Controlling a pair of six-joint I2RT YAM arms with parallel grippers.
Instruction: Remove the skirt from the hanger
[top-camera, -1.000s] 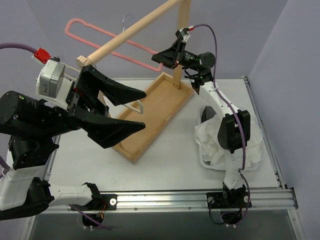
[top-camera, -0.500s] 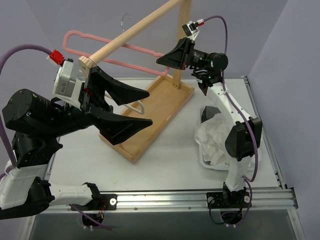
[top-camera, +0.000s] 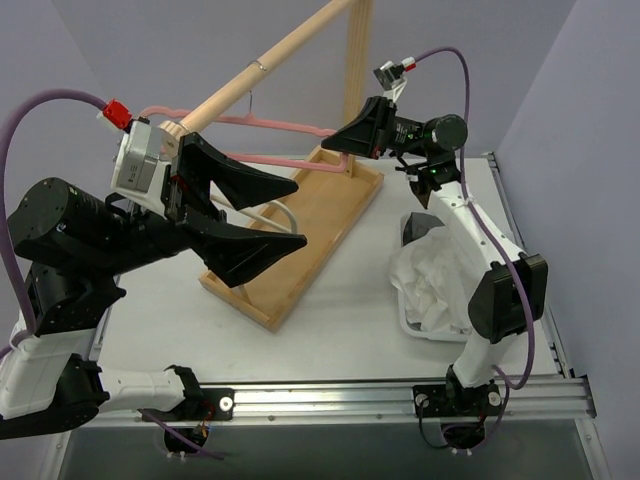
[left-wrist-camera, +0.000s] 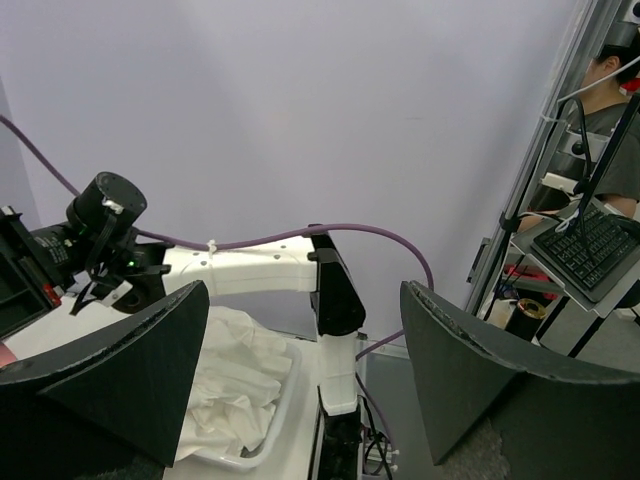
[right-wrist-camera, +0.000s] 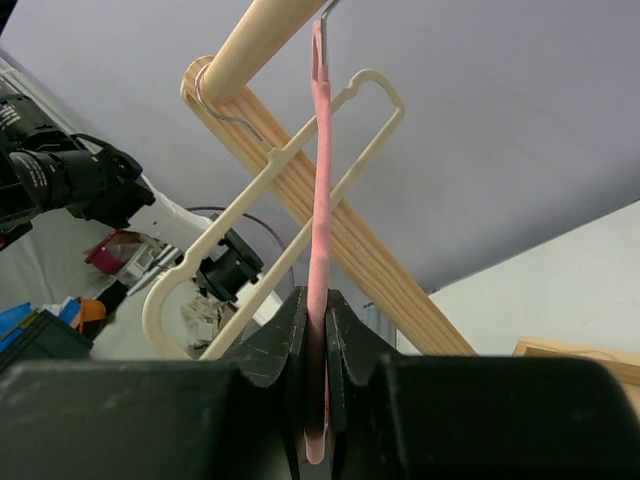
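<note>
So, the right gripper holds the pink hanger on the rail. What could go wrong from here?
1. The right gripper is shut on only a thin edge of the pink hanger, so the hanger may twist or slip if pulled.
2. The cream hanger hangs close beside it on the wooden rail. The two may tangle or be dragged together.
3. The open left gripper is raised near the rail's end and could knock it.

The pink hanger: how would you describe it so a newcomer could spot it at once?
Find the slanted wooden rail of the stand on the table. Two hangers hook over it; the pink hanger is the one that the right gripper pinches by one end. Its neighbour, the cream hanger, is paler and in no gripper.
</note>
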